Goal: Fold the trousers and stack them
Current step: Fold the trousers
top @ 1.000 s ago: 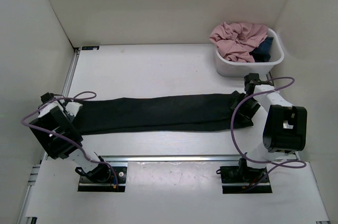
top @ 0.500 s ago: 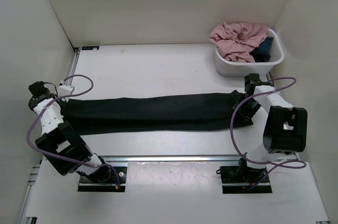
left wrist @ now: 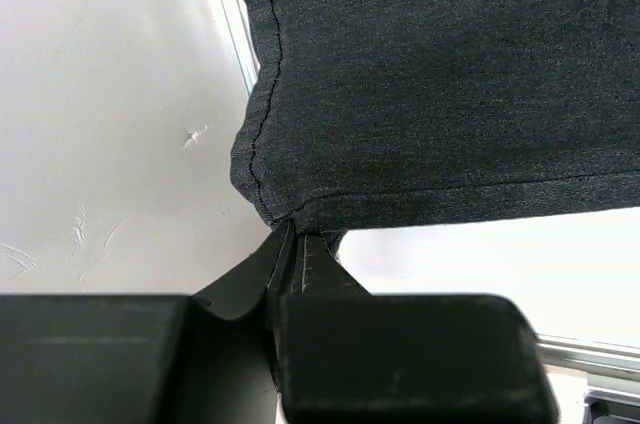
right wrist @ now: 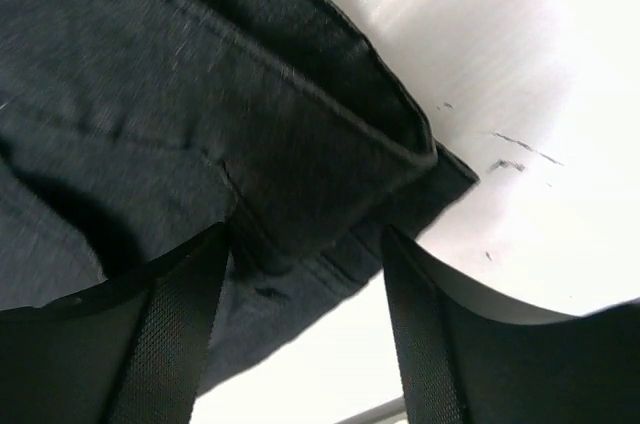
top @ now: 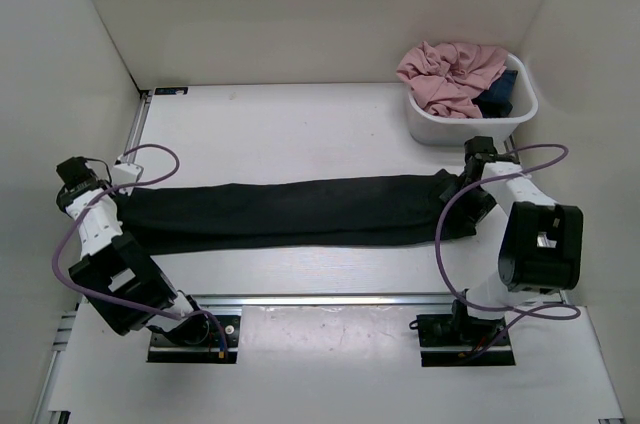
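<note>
**A:** What's at the far left?

**B:** The left gripper (left wrist: 290, 236) is pinched tight on a stitched hem corner of the trousers (top: 300, 209). The cloth is soft, matte black and finely woven.

**A:** And how does the garment lie?

**B:** It's a long, flat band stretched across the middle of the smooth white table (top: 280, 124).

**A:** The right end?

**B:** The right gripper (right wrist: 305, 234) has its jaws standing wide, one on either side of a thick doubled fold. Beyond it, a rounded white tub (top: 425, 129) holds a crumpled pink garment (top: 450, 74) and a small dark blue garment (top: 498, 94).
</note>
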Motion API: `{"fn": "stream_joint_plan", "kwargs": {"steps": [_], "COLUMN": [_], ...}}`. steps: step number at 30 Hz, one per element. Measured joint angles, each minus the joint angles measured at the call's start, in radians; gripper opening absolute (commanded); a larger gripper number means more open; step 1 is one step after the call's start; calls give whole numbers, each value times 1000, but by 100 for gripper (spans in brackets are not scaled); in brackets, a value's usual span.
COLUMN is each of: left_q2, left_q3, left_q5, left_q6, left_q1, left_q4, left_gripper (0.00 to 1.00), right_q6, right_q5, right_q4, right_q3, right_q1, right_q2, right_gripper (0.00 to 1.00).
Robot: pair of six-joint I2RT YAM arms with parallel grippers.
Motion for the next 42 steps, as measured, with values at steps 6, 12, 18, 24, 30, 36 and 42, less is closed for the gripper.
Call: {"fn": "stream_joint_plan", "kwargs": {"steps": [6, 12, 18, 24, 30, 36, 42], "left_q2": [6, 69, 87, 13, -27, -187, -204], "left_q3": [25, 164, 297, 247, 219, -75, -324], "left_q5": [2, 56, 119, 151, 146, 63, 15], "left_q6": [-1, -9, -5, 56, 94, 231, 309], "left_q1": [0, -10, -66, -103, -130, -80, 75], "left_q4": [-3, -22, 2, 119, 211, 272, 257], "left_gripper": [14, 14, 14, 14, 14, 14, 14], "right_q6": [33, 72, 70, 63, 64, 63, 63], "right_q5": [21, 76, 95, 111, 113, 121, 119], "right_q4": [23, 21, 2, -5, -4, -7, -5], "right_q3": [1, 7, 11, 13, -3, -66, -106], "right_q1": [2, 8, 13, 13, 13, 11, 10], "right_q2": [54, 18, -105, -149, -151, -184, -193], "right_gripper": [13, 0, 0, 0, 0, 0, 0]}}
